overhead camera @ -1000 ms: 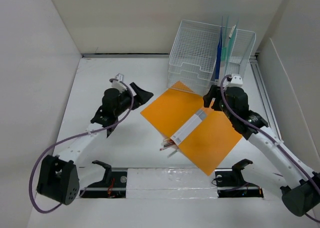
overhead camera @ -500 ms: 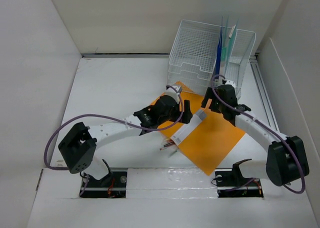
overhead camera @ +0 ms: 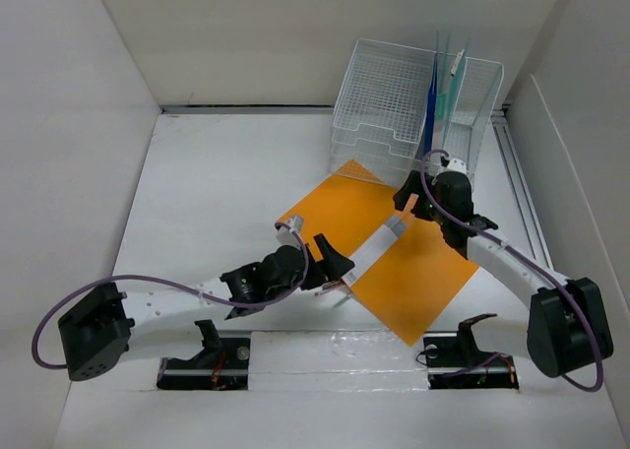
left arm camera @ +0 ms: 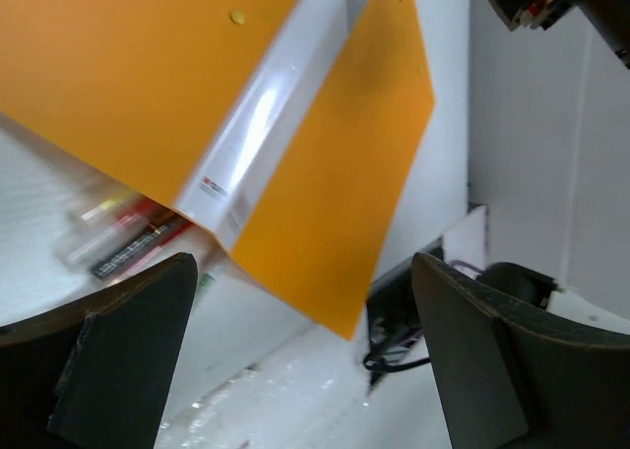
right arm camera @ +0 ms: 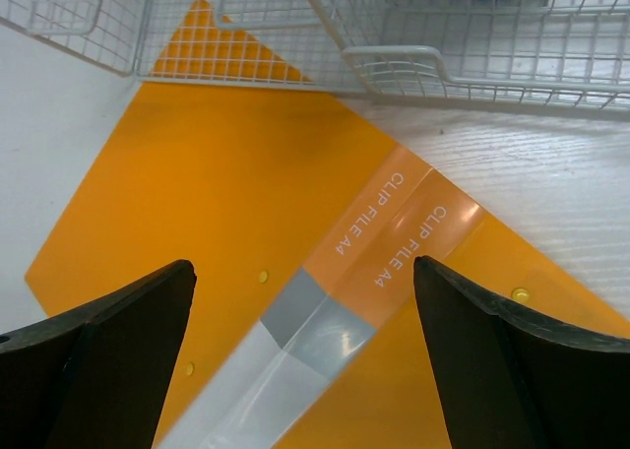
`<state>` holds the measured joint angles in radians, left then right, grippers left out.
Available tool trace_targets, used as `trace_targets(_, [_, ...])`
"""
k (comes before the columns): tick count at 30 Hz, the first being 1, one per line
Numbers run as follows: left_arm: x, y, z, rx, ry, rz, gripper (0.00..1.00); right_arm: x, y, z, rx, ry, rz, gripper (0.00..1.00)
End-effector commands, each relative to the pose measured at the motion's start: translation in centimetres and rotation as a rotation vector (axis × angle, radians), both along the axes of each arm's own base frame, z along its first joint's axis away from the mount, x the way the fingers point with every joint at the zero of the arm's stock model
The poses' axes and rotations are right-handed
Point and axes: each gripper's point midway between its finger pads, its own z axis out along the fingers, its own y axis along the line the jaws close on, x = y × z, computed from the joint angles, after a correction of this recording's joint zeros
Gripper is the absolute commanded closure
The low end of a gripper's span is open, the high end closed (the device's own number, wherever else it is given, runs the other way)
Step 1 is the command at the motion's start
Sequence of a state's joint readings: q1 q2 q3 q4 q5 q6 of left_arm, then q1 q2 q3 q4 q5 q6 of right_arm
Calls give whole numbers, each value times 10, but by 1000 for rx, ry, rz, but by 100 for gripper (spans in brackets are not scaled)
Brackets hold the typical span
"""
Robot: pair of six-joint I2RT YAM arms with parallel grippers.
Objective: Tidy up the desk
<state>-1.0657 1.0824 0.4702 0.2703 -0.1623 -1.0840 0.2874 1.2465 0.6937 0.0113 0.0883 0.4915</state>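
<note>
An orange clip file (overhead camera: 413,262) with a white spine strip (overhead camera: 372,250) lies flat on the white desk (overhead camera: 217,193). A few pens (overhead camera: 330,289) stick out from under its near left edge. My left gripper (overhead camera: 340,264) is open and empty, just beside that edge near the pens. In the left wrist view the file (left arm camera: 335,173) and the blurred pens (left arm camera: 128,237) lie ahead of the gripper (left arm camera: 305,370). My right gripper (overhead camera: 406,199) is open and empty over the middle of the file's far right edge. In the right wrist view the gripper (right arm camera: 305,360) hovers above the "CLIP FILE A4" spine (right arm camera: 394,232).
A white wire-mesh file organizer (overhead camera: 394,104) stands at the back right, holding upright blue and teal folders (overhead camera: 433,99). Its base (right arm camera: 443,65) touches the file's far corner. White panel walls border the desk. The arm bases (overhead camera: 335,355) sit at the near edge.
My left arm swung from the left middle over the orange file, then drew back to its near left edge by the pens. My right arm lowered its gripper, with little sideways shift.
</note>
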Motion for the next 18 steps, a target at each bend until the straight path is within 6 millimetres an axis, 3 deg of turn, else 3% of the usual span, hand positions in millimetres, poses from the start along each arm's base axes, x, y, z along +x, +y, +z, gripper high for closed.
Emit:
trace_targets(1, [-8, -15, 18, -197, 74, 77, 14, 5, 11, 26, 42, -110, 43, 3])
trace_targets(6, [-5, -24, -1, -204, 158, 134, 20, -2, 19, 34, 47, -129, 81, 3])
trace_targets(18, [4, -32, -4, -192, 148, 192, 28, -13, 20, 61, 65, -198, 114, 2])
